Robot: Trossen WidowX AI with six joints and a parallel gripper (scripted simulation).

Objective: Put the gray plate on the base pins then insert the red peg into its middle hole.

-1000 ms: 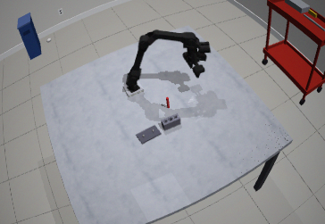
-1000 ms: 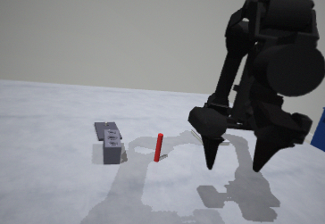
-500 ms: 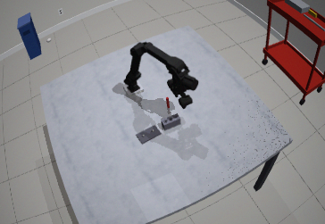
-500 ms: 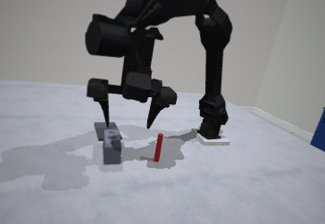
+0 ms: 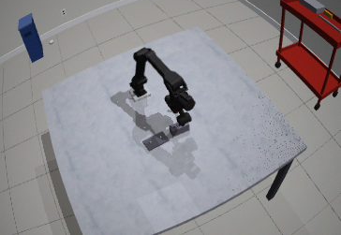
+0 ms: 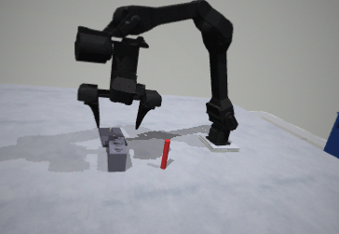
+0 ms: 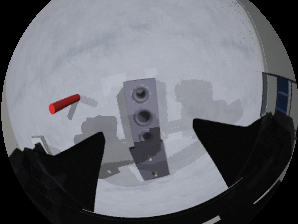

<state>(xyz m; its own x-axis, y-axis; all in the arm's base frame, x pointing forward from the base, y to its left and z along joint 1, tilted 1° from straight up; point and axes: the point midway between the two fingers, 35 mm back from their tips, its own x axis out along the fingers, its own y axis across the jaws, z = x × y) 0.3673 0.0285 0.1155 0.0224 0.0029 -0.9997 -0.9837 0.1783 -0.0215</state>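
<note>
One broad pale tabletop [image 5: 94, 114] [image 6: 242, 190] [image 7: 155, 55] carries the whole setup. Its right and front edges lie well apart from the parts; speckling near the right corner.

Red cart [image 5: 282, 25]: on the floor, beyond the table's edge, clear of the arm.

Black arm [image 5: 159, 67] [image 6: 177, 13]: rises from a white mount [image 5: 134, 99] [image 6: 233, 148], bends over at the top and reaches down above the parts.

Blue box-shaped unit [image 5: 31, 39] [image 6: 332, 139] [image 7: 283, 95]: off the table, by the wall, well apart from the arm.

Claw [image 5: 180, 126] [image 6: 117, 128] [image 7: 149, 131]: wide open, nothing between the fingers. Tips point down; seen from the wrist, they stand either side of the parts, with open room on both flanks.

Gray plate [image 5: 180, 129] [image 6: 117, 158] [image 7: 142, 105]: thick, three holes in a row, resting on the tabletop, off the pins. One end is just beside the base [image 5: 155, 140] [image 6: 111, 133] [image 7: 151, 162]; contact cannot be told. The base lies low and flat, two small pins showing.

Red peg [image 5: 177, 112] [image 6: 165, 154] [image 7: 65, 104]: stands nearly upright, slightly tilted, apart from the plate, bare tabletop between them.
</note>
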